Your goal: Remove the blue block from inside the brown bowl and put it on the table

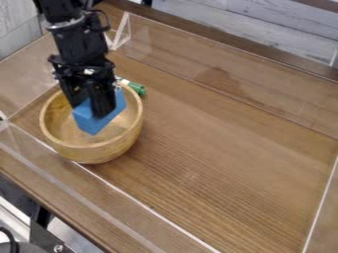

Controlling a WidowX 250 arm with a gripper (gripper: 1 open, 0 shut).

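The brown bowl point(66, 145) sits at the left of the table point(224, 138). Inside and just above its hollow is the blue block point(93, 120), with my gripper point(90, 104) shut on it from above. The black fingers point(101, 95) clamp the block's upper part, and its lower half shows below them. The block looks slightly lifted off the bowl's bottom, though contact underneath is hidden. The arm reaches down from the top left.
A green-capped white marker point(129, 89) lies just behind the bowl's far rim. Low clear acrylic walls point(199, 49) edge the table on all sides. Bare wood-grain tabletop stretches to the right of the bowl.
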